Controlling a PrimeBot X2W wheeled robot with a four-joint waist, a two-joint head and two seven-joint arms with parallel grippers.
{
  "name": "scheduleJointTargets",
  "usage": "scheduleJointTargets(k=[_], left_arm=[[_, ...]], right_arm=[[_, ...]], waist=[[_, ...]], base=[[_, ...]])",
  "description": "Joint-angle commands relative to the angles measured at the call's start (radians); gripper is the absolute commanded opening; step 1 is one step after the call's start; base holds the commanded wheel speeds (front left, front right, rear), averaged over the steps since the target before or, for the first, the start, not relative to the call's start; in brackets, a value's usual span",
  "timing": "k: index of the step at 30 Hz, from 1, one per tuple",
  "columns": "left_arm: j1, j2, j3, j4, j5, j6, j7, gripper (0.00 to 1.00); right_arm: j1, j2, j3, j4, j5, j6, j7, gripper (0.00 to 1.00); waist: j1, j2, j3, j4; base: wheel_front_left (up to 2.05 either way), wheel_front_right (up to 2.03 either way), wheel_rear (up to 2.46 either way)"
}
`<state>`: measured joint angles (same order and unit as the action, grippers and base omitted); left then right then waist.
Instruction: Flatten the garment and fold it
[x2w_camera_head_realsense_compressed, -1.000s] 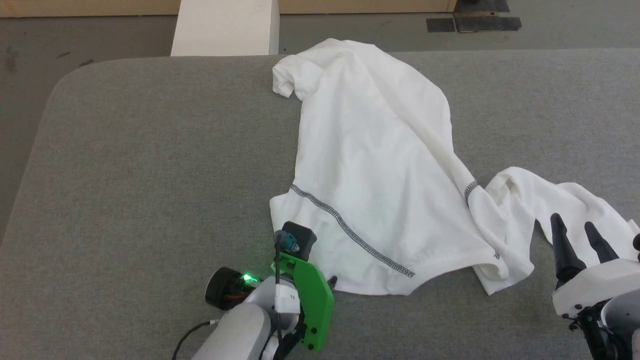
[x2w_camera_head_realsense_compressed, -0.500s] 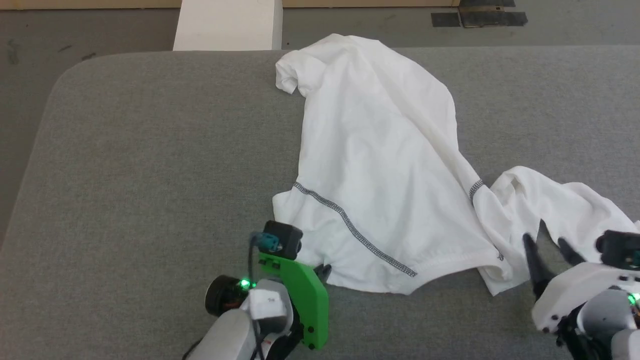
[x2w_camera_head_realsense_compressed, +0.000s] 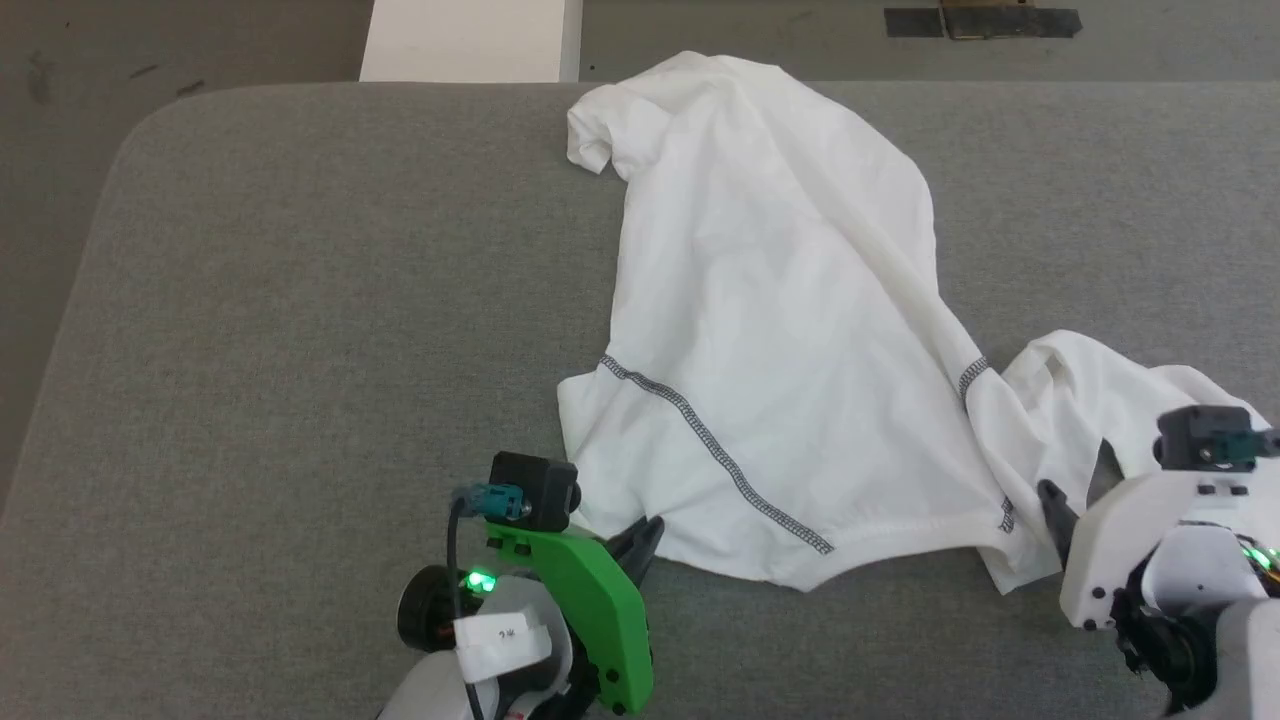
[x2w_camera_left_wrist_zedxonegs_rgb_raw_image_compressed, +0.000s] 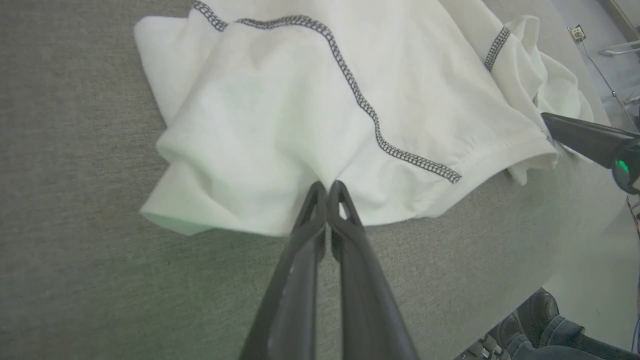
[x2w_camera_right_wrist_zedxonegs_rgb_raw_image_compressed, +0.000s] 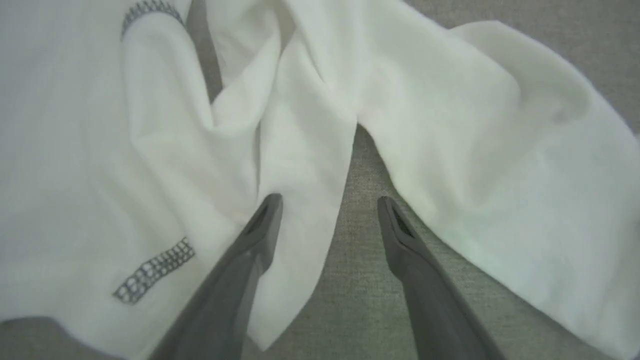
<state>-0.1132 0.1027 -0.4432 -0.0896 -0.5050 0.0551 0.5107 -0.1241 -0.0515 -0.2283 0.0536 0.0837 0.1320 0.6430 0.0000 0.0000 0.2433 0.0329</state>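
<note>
Our left gripper (x2w_camera_left_wrist_zedxonegs_rgb_raw_image_compressed: 327, 185) has two long, dark, tapering fingers (x2w_camera_left_wrist_zedxonegs_rgb_raw_image_compressed: 357, 280) and a bright green bracket (x2w_camera_head_realsense_compressed: 600, 600) with dark screws (x2w_camera_head_realsense_compressed: 612, 678); above it we see a black camera block (x2w_camera_head_realsense_compressed: 535, 485) with a teal plug (x2w_camera_head_realsense_compressed: 490, 500) and a black cable (x2w_camera_head_realsense_compressed: 452, 540), beside a green light (x2w_camera_head_realsense_compressed: 478, 580) and a white label (x2w_camera_head_realsense_compressed: 500, 635). Our right gripper (x2w_camera_right_wrist_zedxonegs_rgb_raw_image_compressed: 329, 199) wears a white shell (x2w_camera_head_realsense_compressed: 1110, 540) dotted with small dark screw heads (x2w_camera_head_realsense_compressed: 1098, 593).

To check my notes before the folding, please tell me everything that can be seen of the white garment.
The garment is a white shirt of thin fabric, with dark grey zigzag stitching along its seams. It lies crumpled, not flat, on the grey table, its far end at the table's far edge. One sleeve is bunched at the right. The left gripper has its jaws shut on the near edge; the right gripper holds open jaws by a sleeve fold.
</note>
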Motion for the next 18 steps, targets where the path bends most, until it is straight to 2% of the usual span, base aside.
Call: scheduleJointTargets(k=[1,6,8,9,10,18], left_arm=[[0.004,0.007,-0.001,-0.007,-0.001,0.007,0.003,0.00],[-0.001,0.007,-0.006,-0.010,0.002,0.008,0.000,0.00],[-0.002,0.007,-0.007,-0.009,0.000,0.008,-0.003,0.00],[-0.002,0.006,-0.008,-0.008,0.000,0.008,-0.005,0.00],[-0.001,0.006,-0.008,-0.008,-0.001,0.008,-0.007,0.00],[-0.003,-0.005,0.023,-0.020,-0.030,0.007,-0.068,0.00]], right_arm=[[-0.025,-0.005,0.008,0.015,-0.011,-0.001,0.014,1.00],[-0.067,-0.025,0.021,0.073,-0.033,-0.001,0.053,1.00],[-0.078,-0.027,0.018,0.088,-0.029,-0.001,0.059,0.23],[-0.082,-0.028,0.018,0.092,-0.027,-0.001,0.058,0.05],[-0.086,-0.031,0.020,0.095,-0.025,-0.001,0.057,0.00],[-0.097,-0.041,0.033,0.041,0.054,-0.001,0.015,0.00]], waist=[[0.0000,0.0000,0.006,0.007],[0.0000,0.0000,0.018,0.018],[0.0000,0.0000,0.021,0.021],[0.0000,0.0000,0.021,0.021],[0.0000,0.0000,0.021,0.021],[0.0000,0.0000,-0.011,0.007]], base=[[0.00,0.00,0.00],[0.00,0.00,0.00],[0.00,0.00,0.00],[0.00,0.00,0.00],[0.00,0.00,0.00],[0.00,0.00,0.00]])
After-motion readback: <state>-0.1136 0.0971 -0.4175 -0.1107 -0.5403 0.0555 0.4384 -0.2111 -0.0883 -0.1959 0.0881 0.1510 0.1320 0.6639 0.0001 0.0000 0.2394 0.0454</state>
